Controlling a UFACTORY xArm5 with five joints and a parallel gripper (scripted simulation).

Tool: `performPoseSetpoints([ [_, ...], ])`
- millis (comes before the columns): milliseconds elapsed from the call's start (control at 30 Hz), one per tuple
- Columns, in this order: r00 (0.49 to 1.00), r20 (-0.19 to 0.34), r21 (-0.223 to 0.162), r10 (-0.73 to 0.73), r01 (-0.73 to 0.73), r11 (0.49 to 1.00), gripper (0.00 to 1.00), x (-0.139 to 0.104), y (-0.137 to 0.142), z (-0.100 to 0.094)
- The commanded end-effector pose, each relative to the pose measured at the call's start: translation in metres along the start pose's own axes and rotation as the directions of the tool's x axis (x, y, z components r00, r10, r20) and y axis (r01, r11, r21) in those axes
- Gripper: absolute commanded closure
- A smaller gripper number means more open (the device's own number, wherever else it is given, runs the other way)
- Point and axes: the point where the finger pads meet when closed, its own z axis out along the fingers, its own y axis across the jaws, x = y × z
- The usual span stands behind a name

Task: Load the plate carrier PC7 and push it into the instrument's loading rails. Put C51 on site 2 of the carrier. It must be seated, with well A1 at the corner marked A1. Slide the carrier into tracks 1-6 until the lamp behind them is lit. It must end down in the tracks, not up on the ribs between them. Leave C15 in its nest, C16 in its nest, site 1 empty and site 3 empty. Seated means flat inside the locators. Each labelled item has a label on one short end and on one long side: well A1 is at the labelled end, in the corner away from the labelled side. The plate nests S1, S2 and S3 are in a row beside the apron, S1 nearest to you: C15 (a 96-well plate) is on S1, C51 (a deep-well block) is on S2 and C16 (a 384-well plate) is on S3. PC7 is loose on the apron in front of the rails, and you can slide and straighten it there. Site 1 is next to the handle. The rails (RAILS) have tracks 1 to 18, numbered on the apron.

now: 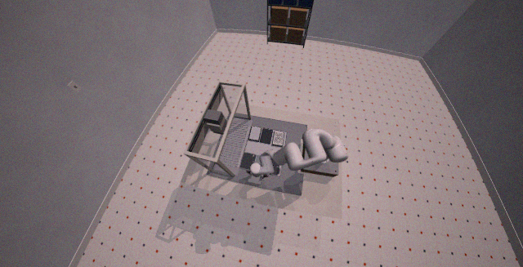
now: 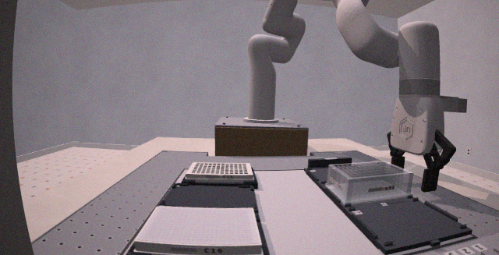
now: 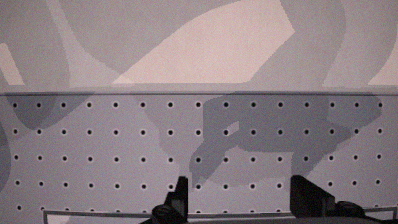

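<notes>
The clear block C51 [image 2: 370, 185] stands upright on the dark carrier PC7 [image 2: 413, 224] [image 1: 248, 160], behind the bare site 3, apparently on site 2. One label faces the rails and another faces the nests. Its fit in the locators cannot be told. The carrier's handle [image 2: 329, 161] is at the robot's end; site 1 is mostly hidden. My gripper [image 2: 414, 174] [image 3: 239, 193] is open and empty, beside the block's right end in the exterior view. C15 [image 2: 219, 170] [image 1: 279, 137] and C16 [image 2: 199, 228] [image 1: 255, 133] are in their nests. Nest S2 [image 2: 214, 196] [image 1: 266, 135] between them is empty.
The rails [image 1: 234, 141] lie under an open frame [image 1: 216, 159] that bears a grey box [image 1: 213, 116]. Track numbers [image 2: 465, 251] show past site 3. The pale apron [image 2: 298, 208] lies between carrier and nests. The perforated deck [image 3: 75, 145] extends outside the carrier.
</notes>
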Motion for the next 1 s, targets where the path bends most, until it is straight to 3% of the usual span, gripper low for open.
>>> performPoseSetpoints([
  [0, 1.0, -0.002, -0.004, 0.0, 0.0, 1.0, 0.0, 0.001, 0.002, -0.007],
  [967, 1.0, -0.002, -0.004, 0.0, 0.0, 1.0, 0.0, 0.0, 0.002, -0.049],
])
